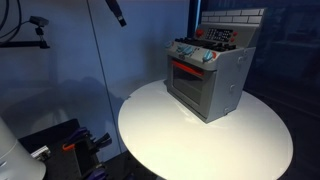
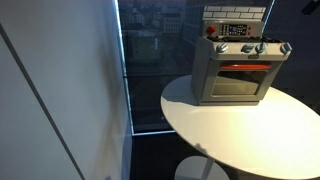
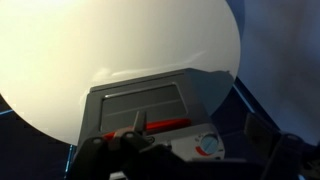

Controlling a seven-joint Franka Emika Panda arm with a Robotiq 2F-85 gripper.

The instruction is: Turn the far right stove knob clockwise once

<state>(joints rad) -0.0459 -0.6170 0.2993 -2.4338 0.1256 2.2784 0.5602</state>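
The grey toy stove (image 1: 222,85) stands on the round white table (image 1: 160,125) and shows in both exterior views (image 2: 205,80). The far right stove knob (image 2: 284,47) is the end one of the pale-blue front row (image 1: 209,57). My gripper (image 1: 117,12) hangs high in the air, well away from the stove's front and touching nothing. In the wrist view the gripper (image 3: 198,128) is open and empty. Behind it lie the stove door (image 3: 140,100) and one pale-blue knob (image 3: 208,145) at the stove's corner. I cannot tell which knob of the row that is. The others are hidden by the fingers.
A brick-patterned back panel (image 2: 238,14) rises behind the burners. A glass wall (image 2: 150,70) stands beside the table. Dark equipment with orange parts (image 1: 70,145) sits on my black stand beside the table.
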